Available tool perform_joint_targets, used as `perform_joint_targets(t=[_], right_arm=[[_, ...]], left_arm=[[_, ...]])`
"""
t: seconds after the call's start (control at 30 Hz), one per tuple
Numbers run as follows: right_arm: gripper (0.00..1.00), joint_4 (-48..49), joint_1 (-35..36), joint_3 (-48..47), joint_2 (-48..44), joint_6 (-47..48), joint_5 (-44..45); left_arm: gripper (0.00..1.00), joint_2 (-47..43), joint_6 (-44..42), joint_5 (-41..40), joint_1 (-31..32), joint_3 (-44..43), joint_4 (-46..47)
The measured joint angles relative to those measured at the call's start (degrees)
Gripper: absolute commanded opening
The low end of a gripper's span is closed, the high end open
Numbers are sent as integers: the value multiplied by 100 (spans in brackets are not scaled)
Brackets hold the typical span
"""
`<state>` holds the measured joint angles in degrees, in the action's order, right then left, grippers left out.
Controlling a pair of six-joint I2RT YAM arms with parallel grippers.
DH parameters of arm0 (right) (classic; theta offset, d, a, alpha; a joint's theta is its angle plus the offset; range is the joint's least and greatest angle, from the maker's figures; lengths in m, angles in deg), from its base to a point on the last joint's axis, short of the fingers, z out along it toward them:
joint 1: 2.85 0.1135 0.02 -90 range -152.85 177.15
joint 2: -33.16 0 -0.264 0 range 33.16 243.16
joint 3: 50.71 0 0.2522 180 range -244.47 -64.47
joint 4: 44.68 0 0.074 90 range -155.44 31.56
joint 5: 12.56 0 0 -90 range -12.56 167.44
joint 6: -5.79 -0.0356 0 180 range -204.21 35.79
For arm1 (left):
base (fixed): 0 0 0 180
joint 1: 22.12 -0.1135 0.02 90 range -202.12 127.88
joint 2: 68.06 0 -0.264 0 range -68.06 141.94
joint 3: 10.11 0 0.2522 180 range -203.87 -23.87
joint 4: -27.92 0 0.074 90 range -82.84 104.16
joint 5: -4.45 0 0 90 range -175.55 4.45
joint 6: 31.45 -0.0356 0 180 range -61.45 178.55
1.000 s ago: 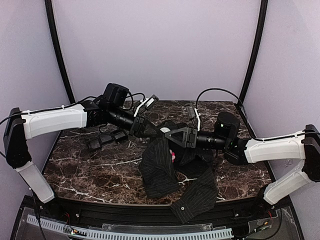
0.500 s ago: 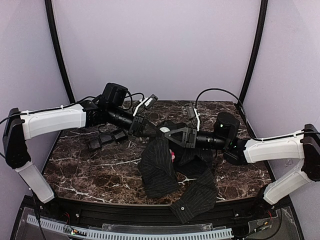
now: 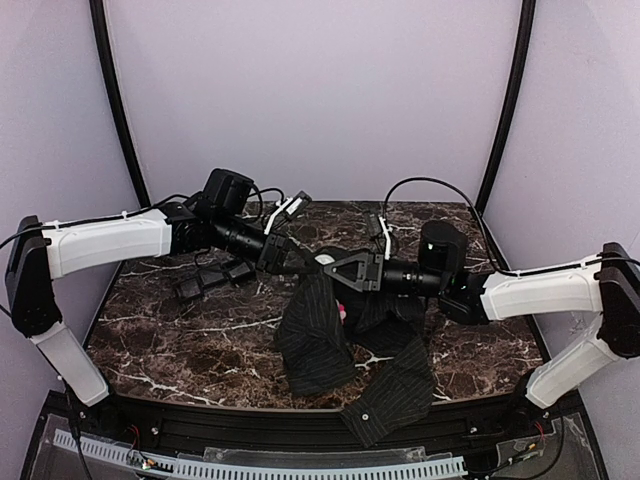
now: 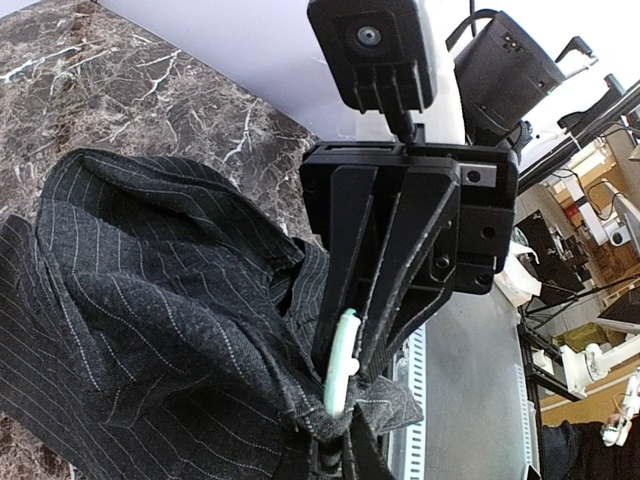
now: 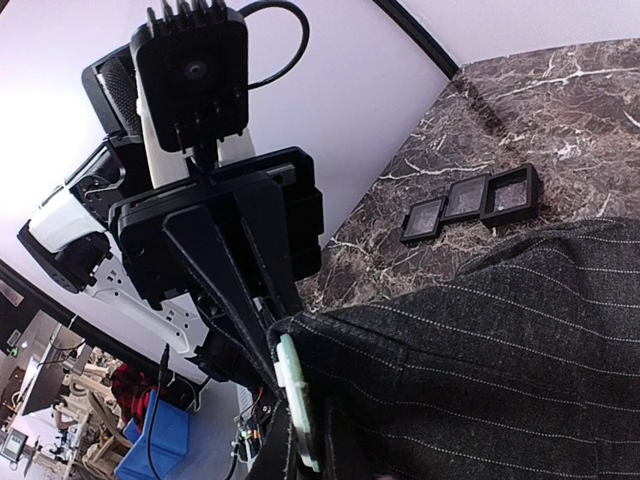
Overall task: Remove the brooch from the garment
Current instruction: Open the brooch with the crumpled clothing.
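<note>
1. Three small black square trays [image 3: 214, 278], in a row on the dark marble table [image 3: 170, 335], left of the cloth. We find them in the top view and, beyond the cloth, in the right wrist view. The left wrist view does not take them in.

2. Left gripper [image 3: 303, 264]: fingers together, clamped on a raised fold of the shirt [image 3: 318, 345]. The right wrist view shows it head-on, with a pale green pad [image 5: 293, 395] at the pinch.

3. The shirt: dark with fine pinstripes, drawn up to a peak between the two grippers. The rest is draped on the table, with one end reaching the near edge.

4. Brooch [image 3: 343, 313]: a small pink spot on the shirt, just below the gripper tips, and neither gripper touches it. We find it in the top view only; folds fill both wrist views.

5. Right gripper [image 3: 328, 268]: fingers together, clamped on the same fold, tip to tip with the left. The left wrist view shows it head-on, again with a pale green pad at the pinch.
</note>
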<state>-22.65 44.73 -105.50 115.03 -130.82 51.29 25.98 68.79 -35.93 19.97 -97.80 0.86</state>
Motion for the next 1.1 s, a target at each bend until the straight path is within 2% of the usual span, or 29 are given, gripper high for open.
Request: perform_joint_targets(t=[0.33,0.73,1.1], right_arm=[[0,-22,-48,-105,216,-144,-111],[0,-216,-140,-229,256,269,-483],[17,-507,-162,-223,-4,555,-675]], left_arm=[[1,0,2,-190,-9,31,-120],[1,0,-20,-184,-7,31,-153],[1,0,-109,-48,81,-9,-151]])
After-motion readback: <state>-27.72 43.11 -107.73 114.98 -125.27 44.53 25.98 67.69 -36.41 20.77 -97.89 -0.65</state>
